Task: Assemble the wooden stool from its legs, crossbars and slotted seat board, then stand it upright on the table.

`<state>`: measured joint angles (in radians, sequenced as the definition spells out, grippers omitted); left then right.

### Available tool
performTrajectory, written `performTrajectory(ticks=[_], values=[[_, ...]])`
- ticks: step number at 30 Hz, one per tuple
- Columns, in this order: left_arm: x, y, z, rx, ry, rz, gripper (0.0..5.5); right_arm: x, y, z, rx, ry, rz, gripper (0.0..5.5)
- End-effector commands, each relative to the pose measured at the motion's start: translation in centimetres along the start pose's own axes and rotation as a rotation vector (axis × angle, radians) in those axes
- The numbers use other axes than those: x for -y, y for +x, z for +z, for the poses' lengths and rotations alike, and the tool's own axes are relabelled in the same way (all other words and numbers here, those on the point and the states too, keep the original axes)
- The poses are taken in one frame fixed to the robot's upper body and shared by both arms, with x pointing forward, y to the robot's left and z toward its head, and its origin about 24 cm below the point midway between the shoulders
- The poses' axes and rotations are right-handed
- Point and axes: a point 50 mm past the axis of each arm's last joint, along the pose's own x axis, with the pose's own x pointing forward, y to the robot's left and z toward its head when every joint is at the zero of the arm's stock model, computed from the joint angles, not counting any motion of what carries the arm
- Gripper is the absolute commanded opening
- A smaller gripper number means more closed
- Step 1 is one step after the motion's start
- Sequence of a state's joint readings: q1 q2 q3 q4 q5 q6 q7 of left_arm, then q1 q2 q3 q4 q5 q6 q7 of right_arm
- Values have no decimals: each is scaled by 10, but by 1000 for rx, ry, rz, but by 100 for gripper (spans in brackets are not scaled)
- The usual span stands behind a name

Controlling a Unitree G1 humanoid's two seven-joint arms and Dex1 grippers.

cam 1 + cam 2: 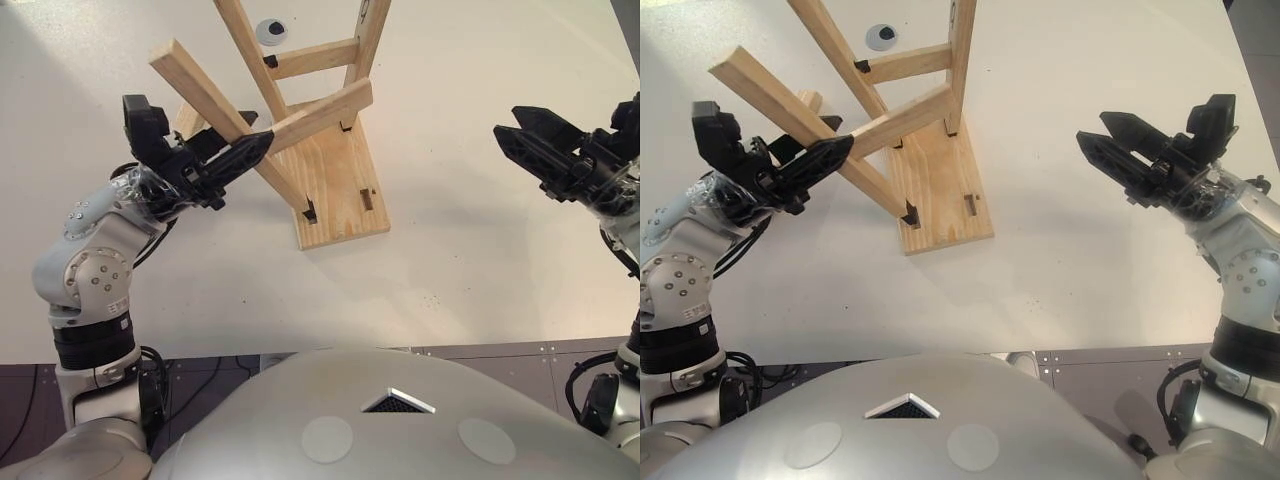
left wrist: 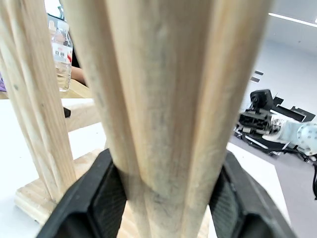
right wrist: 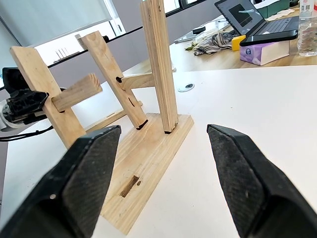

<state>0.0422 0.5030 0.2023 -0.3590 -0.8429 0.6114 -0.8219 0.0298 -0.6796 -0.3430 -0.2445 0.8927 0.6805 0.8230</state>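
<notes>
**Stool check-in: upside down on the table, left pincer locked on a leg**

Got a big white table (image 1: 480, 250) under everything. Got the stool (image 1: 940, 190) sitting upside down near the middle of it, with the slotted seat board (image 1: 335, 185) flat on the tabletop and three legs poking up out of it. Can see two crossbars (image 1: 320, 110) on those legs, one higher than the other.

Over on the left, have the left gripper (image 1: 255, 148) clamped tight on the tilted leg (image 1: 195, 80) nearest to it. Grabs it partway along, with one black pad on each side of the wood. Over on the right, have the right gripper (image 1: 507, 121) hanging above bare table, well apart from the stool, fingers spread partway with nothing between them.

Smaller stuff: can make out an open slot (image 1: 368, 198) in the near end of the board. Can also spot a little round grey disc (image 1: 271, 31) lying on the table beyond the stool.
</notes>
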Motion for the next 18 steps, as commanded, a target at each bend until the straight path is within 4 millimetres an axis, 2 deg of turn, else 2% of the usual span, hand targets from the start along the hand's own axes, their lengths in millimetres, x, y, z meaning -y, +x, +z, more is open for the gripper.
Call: performTrajectory(ticks=[1, 5, 11, 18], values=[[-4, -3, -16, -68, 49, 15, 210, 1, 3, 2, -4, -21, 0, 321], [-2, -6, -28, -141, 140, 11, 210, 0, 3, 2, -10, -25, 3, 321], [16, -6, -45, -324, 284, -25, 210, 0, 2, -4, -32, -26, 1, 321], [20, -4, -60, -411, 291, -21, 210, -2, 1, -7, -39, -29, -5, 321]])
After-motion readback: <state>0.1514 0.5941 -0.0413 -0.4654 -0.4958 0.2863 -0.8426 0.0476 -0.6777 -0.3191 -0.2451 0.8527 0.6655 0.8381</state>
